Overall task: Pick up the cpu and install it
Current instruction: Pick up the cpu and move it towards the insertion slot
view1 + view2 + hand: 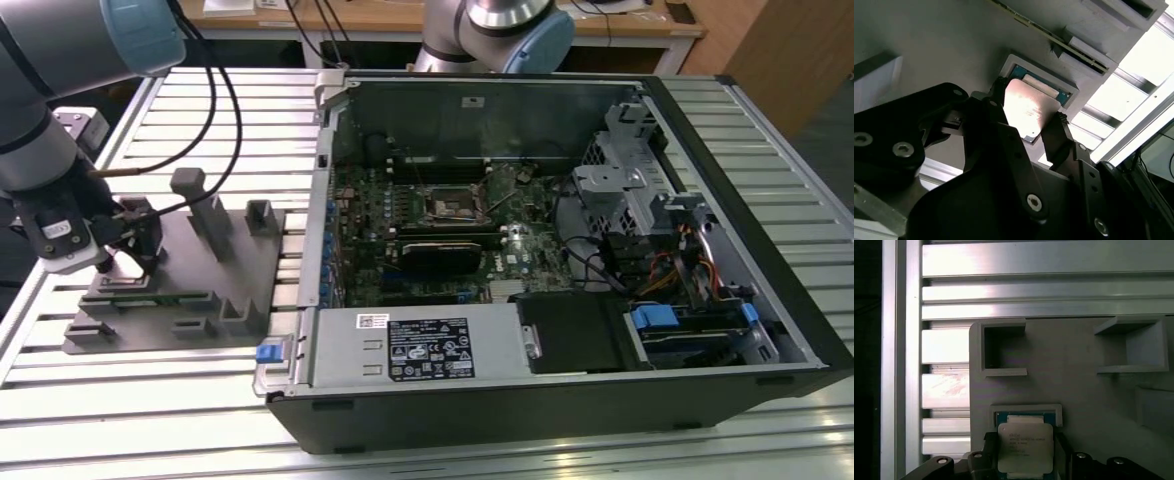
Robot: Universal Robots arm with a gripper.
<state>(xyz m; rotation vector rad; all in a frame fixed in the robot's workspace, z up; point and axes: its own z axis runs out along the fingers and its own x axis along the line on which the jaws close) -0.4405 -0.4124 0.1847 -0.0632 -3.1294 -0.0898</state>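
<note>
Gripper [127,262] at the grey fixture [1074,385], exterior view's left, fingers drawn in against two opposite edges of the cpu [1025,447], which sits at its pocket | Best handled level, lightly squeezed, clear of the pocket walls | Slatted aluminium table [174,410]; open computer case [561,400] just beside.

- In the first wrist view the cpu [1025,446] runs off the picture's edge, so one side is cut away, and its print is too small to read.
- In the second wrist view the black fingers [1058,135] cover two of its sides, and glare washes out its metal top.
- In the exterior view the arm [40,130] is cut off by the edge, and the gripper [124,262] hides part of the grey fixture [187,268].
</note>
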